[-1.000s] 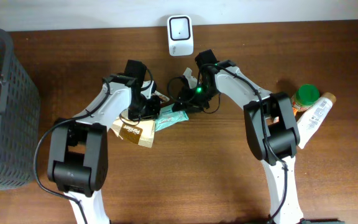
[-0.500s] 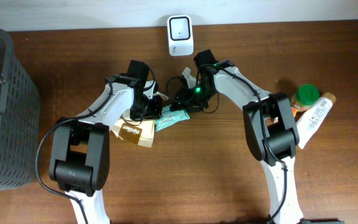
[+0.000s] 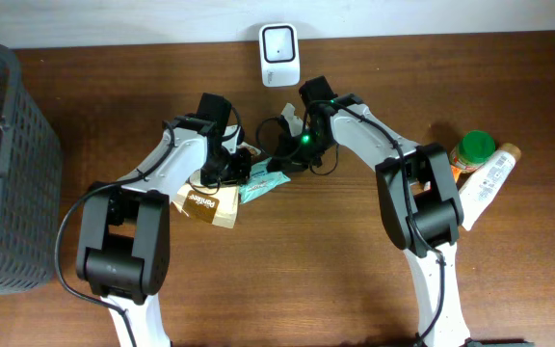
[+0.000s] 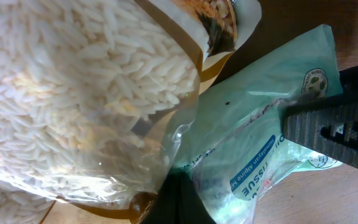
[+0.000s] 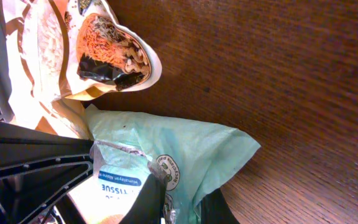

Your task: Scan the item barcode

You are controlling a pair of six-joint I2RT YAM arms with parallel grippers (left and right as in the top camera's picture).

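Observation:
The item, a teal tissue pack [image 3: 263, 181], lies on the wooden table below the white barcode scanner [image 3: 279, 55]. In the right wrist view my right gripper [image 5: 185, 208] is shut on the thin edge of the tissue pack [image 5: 179, 149], with one dark finger on each side of the film. My left gripper [image 4: 179, 200] is shut. Its dark tips sit in the seam between the tissue pack [image 4: 260, 118] and a clear bag of rice [image 4: 79, 93]. I cannot see whether any film is pinched there. From overhead both grippers [image 3: 234, 164] [image 3: 282, 159] meet over the pack.
The rice bag [image 3: 208, 202] lies partly under the tissue pack on the left. A grey mesh basket [image 3: 3, 164] stands at the left edge. At the right lie a green-lidded jar [image 3: 473, 149] and a white tube [image 3: 489, 183].
My right gripper has shut on the edge of the tissue pack. Both arms have barely shifted, and the left gripper stays shut.

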